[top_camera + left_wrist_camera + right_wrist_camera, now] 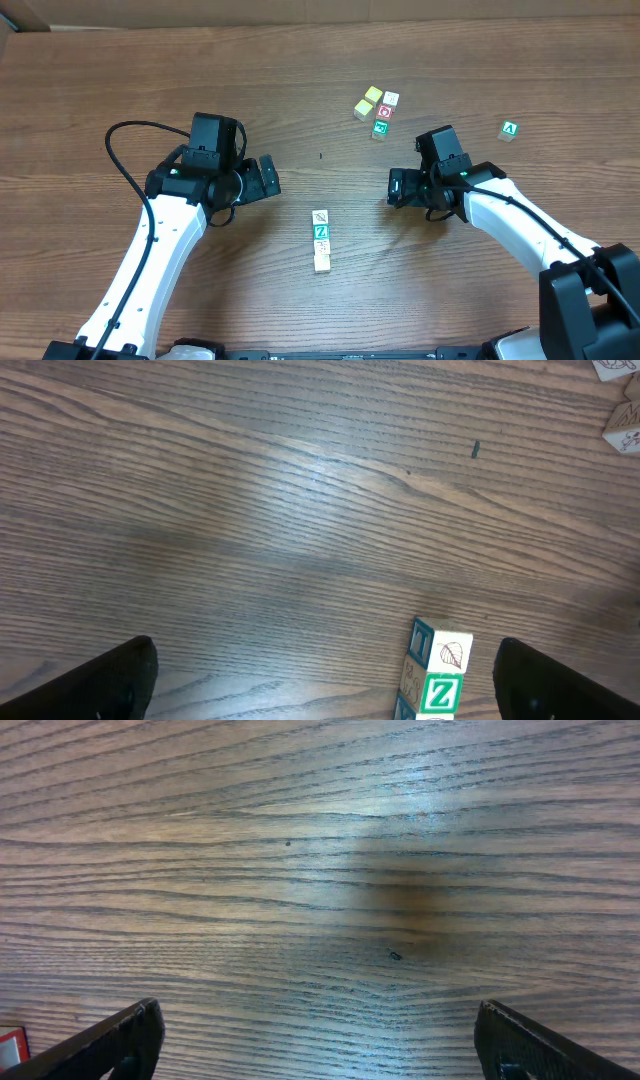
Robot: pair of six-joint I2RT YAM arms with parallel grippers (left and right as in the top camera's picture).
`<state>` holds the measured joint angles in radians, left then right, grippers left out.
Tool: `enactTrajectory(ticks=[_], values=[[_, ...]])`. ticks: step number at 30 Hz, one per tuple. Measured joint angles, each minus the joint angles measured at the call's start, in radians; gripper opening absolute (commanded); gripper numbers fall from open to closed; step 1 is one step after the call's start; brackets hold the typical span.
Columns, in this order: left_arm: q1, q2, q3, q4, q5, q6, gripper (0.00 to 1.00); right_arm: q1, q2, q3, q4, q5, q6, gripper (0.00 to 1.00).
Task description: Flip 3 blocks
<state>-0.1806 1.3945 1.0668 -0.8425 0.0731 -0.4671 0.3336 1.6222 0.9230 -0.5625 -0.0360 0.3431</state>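
One row of blocks (321,241), lower end cropped in left-wrist view

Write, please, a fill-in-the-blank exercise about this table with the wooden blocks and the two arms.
1. The left gripper and the right gripper both stand ____, holding nothing.
2. In the row of blocks between the arms, one block shows a green letter ____ on top.
3. The lone cube near the right arm shows the letter ____ on top.
4. In the far cluster, two cubes have ____ tops.

Missing words: open; Z; A; yellow.
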Motion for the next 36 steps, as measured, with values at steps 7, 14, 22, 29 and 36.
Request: enactTrajectory(ticks=[7, 14, 22, 29, 36], values=[[0.0, 0.0, 0.0, 0.0, 0.0, 0.0, 1.0, 0.0, 0.0, 0.0, 0.001, 0.0, 0.0, 1.0], [0.0, 0.0, 0.0, 0.0, 0.0, 0.0, 1.0, 0.0, 0.0, 0.0, 0.001, 0.0, 0.0, 1.0], [0.0, 0.0, 0.0, 0.0, 0.0, 0.0, 1.0, 0.0, -0.16, 0.0, 0.001, 0.002, 0.0, 1.0], [0.0, 0.0, 0.0, 0.0, 0.0, 0.0, 1.0, 0.0, -0.465, 0.0, 0.002, 0.003, 0.0, 1.0], [0.0, 0.0, 0.0, 0.0, -0.001, 0.0, 1.0, -0.005, -0.73, 0.0, -0.001, 0.002, 0.0, 1.0]])
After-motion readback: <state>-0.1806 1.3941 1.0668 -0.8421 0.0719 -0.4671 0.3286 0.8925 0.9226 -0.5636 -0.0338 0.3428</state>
